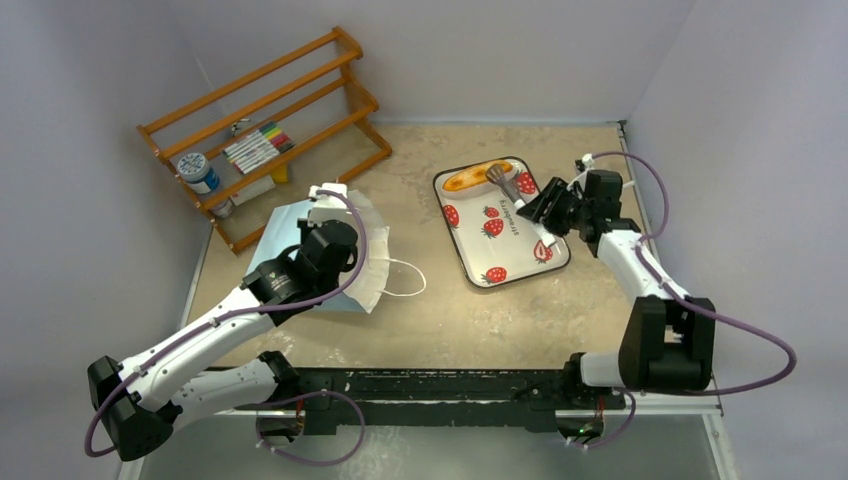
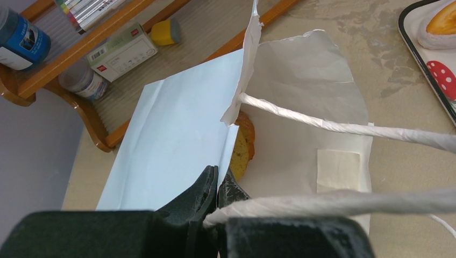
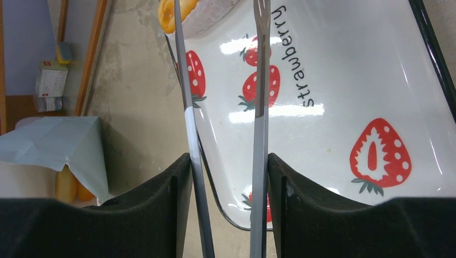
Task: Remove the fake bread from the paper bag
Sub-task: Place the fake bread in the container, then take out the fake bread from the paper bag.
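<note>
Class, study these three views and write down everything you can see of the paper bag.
The paper bag is pale blue outside, white inside and creased. It lies on its side on the table beside the wooden rack, with its mouth open toward the tray. Two twisted white cord handles stretch from the mouth, and the left gripper appears shut on the mouth's edge. A golden piece of fake bread shows just inside.

Bag (image 2: pixel 172 140): pale blue outside, white inside, white cords (image 2: pixel 333 126); bread (image 2: pixel 243 148) in its mouth golden-brown. Tray (image 1: pixel 512 258), right of centre in the top view: white, red strawberries with green leaves, black lettering, dark rim; loaf (image 1: pixel 472 178) on it orange-gold. Tongs (image 3: pixel 261 134) grey; rack (image 2: pixel 70 55) orange-brown.
</note>
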